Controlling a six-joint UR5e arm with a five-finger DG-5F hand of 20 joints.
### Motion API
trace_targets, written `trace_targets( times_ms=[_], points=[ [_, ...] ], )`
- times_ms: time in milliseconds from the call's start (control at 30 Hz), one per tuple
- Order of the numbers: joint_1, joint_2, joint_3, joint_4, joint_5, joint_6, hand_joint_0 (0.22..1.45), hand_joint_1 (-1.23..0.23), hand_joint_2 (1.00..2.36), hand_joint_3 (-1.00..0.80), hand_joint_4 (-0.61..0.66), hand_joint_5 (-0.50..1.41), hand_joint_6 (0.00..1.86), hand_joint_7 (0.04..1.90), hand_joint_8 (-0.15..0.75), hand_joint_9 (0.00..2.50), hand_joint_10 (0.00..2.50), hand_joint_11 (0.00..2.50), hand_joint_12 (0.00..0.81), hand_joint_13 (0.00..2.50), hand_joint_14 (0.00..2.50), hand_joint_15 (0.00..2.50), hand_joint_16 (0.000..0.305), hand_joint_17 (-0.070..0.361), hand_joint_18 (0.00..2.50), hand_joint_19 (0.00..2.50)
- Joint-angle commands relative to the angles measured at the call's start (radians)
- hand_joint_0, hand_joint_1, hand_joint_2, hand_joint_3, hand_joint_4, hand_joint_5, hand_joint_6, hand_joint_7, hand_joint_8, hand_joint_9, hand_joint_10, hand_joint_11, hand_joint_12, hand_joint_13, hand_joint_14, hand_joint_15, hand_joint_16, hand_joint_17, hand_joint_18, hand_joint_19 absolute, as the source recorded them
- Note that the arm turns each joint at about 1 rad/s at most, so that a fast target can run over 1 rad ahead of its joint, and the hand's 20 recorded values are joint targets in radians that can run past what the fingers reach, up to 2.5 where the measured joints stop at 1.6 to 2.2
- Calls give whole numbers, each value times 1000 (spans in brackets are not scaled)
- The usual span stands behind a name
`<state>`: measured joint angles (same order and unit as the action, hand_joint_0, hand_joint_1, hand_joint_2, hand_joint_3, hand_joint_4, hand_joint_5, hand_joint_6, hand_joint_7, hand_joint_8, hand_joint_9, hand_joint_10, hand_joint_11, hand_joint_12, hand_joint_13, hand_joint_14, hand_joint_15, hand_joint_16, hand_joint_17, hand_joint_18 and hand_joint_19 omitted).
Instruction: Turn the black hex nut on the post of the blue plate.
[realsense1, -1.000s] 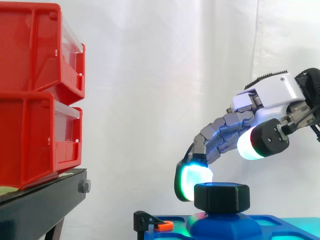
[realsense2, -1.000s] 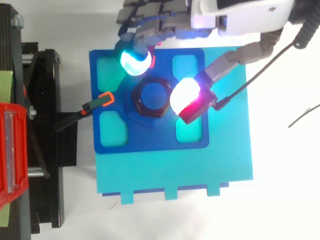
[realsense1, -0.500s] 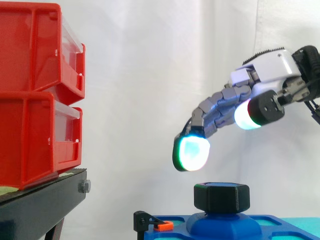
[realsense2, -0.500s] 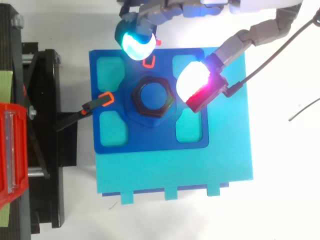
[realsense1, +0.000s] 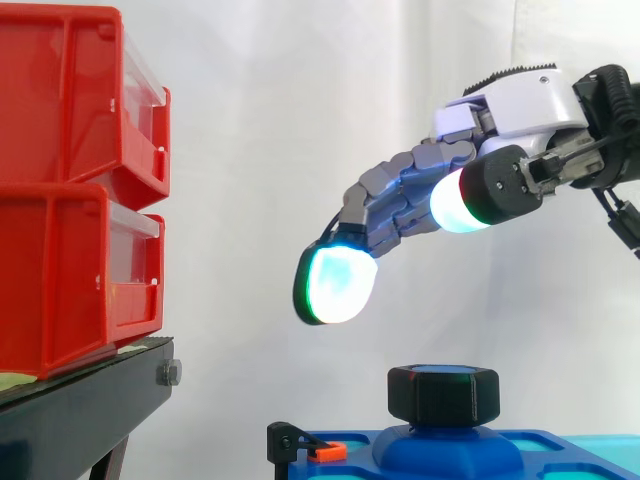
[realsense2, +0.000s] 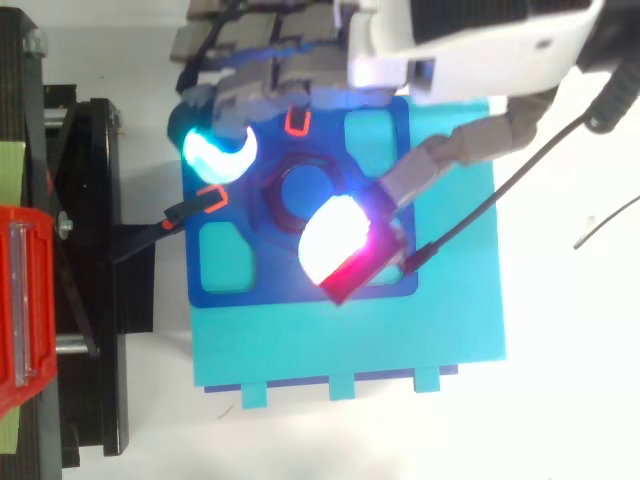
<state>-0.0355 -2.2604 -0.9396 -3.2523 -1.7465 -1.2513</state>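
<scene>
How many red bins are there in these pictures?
2. The upper red bin sits stacked on the lower red bin, which stands on the black stand at the left of the side view. More may lie outside the frame.

Light: bright, even | curtain (realsense1: 300, 120) plain white | fingertips (realsense2: 330, 240) glare (cyan, red rims)
</scene>
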Motion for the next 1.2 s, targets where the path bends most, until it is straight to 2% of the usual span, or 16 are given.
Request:
trace_targets(
  times_ms=[0,33,100,167,367,600,767,833,1167],
  points=[
    [28,-10,1,13,25,33,462,-356,1000,-500,159,-210,502,781,206,245,0,18,334,38,2,59,52,116,0,159],
    [51,-10,2,9,44,41,462,-355,1000,-500,158,-210,502,780,206,246,0,15,334,37,2,63,52,116,0,165],
    [72,-10,1,3,59,47,462,-355,1000,-500,158,-210,503,780,206,246,1,13,335,38,2,56,52,116,0,164],
    [77,-10,2,-9,76,47,462,-355,1000,-500,157,-210,503,782,207,246,0,18,335,38,1,60,52,116,0,164],
    [91,-10,1,-33,88,47,463,-354,1000,-500,158,-209,502,777,207,246,0,13,335,38,0,61,52,116,0,160],
    [94,-10,-2,-46,88,44,463,-354,1000,-500,159,-209,502,784,207,248,0,22,336,38,2,64,52,117,0,160],
    [94,-10,-22,-43,88,41,463,-353,1000,-500,158,-209,502,781,206,244,1,5,335,38,0,61,52,117,0,165],
    [88,-10,-36,-33,85,43,464,-353,1000,-500,169,-202,503,821,206,245,0,14,335,37,1,60,52,116,0,166],
    [85,-10,-34,-64,88,33,465,-353,1000,-500,166,-201,503,842,205,245,0,22,333,35,2,64,52,116,0,160]
  ],
)
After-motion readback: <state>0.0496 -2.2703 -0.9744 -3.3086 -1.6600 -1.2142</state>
